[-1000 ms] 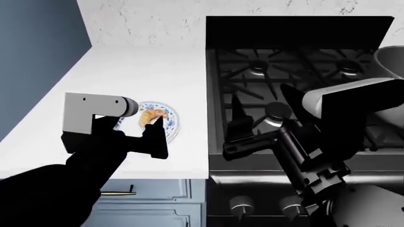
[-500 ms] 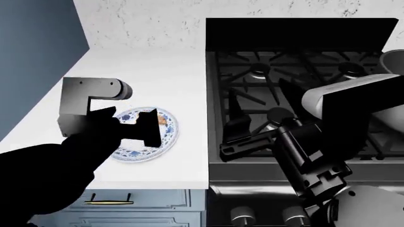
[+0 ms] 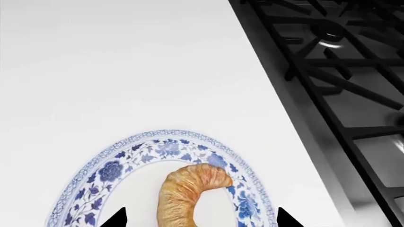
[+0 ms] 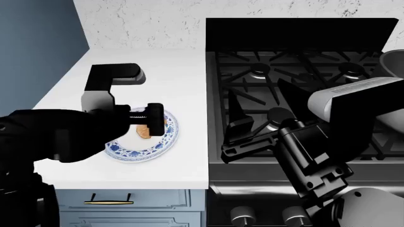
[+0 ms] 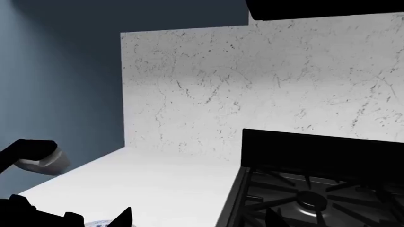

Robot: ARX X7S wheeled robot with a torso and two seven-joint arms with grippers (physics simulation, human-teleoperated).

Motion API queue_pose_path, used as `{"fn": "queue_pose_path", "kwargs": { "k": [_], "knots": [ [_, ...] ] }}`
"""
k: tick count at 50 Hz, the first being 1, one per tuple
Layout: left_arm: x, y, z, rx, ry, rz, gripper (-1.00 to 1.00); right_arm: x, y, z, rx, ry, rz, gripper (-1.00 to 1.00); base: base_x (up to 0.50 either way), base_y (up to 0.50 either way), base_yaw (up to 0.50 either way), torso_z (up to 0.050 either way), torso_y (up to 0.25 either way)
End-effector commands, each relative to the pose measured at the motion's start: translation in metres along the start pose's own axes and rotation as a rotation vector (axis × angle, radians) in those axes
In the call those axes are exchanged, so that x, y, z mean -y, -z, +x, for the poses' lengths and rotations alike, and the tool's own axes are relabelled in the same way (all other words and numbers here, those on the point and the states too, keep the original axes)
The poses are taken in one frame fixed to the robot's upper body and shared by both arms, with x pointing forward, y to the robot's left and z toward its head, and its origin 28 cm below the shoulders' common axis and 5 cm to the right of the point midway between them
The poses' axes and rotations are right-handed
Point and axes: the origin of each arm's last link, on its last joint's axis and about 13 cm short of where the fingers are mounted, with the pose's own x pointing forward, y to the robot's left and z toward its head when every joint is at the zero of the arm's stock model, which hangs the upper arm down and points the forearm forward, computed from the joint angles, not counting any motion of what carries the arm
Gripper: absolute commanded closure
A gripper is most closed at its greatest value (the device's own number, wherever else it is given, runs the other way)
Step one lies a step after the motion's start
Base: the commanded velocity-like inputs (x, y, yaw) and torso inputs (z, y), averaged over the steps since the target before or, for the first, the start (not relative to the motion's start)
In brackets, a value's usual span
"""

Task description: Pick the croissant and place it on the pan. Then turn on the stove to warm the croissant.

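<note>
You're on the pick step: left gripper sits low over the blue-and-white plate on the white counter, fingers spread wide, one tip either side of the croissant, nothing held yet. Croissant lies on the plate, left of the stove. Next move likely: drop a touch, centre on the pastry's thick middle, then close gently. Right gripper hangs over the front grates, fingers apart and empty. Pan only shows as a grey rim at far right
</note>
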Motion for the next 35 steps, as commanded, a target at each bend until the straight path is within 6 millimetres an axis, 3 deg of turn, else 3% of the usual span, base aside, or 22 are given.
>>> {"fn": "queue_pose_path", "kwargs": {
  "k": [1, 35],
  "knots": [
    [0.000, -0.011, 0.012, -0.070, -0.017, 0.020, -1.00, 0.001, 0.003, 0.002, 0.001, -0.005, 0.013, -1.00, 0.00, 0.00, 0.00, 0.000, 0.000],
    [-0.004, -0.013, 0.042, -0.147, -0.080, 0.041, -1.00, 0.006, 0.006, 0.001, -0.004, 0.000, 0.037, -1.00, 0.00, 0.00, 0.00, 0.000, 0.000]
  ]
}}
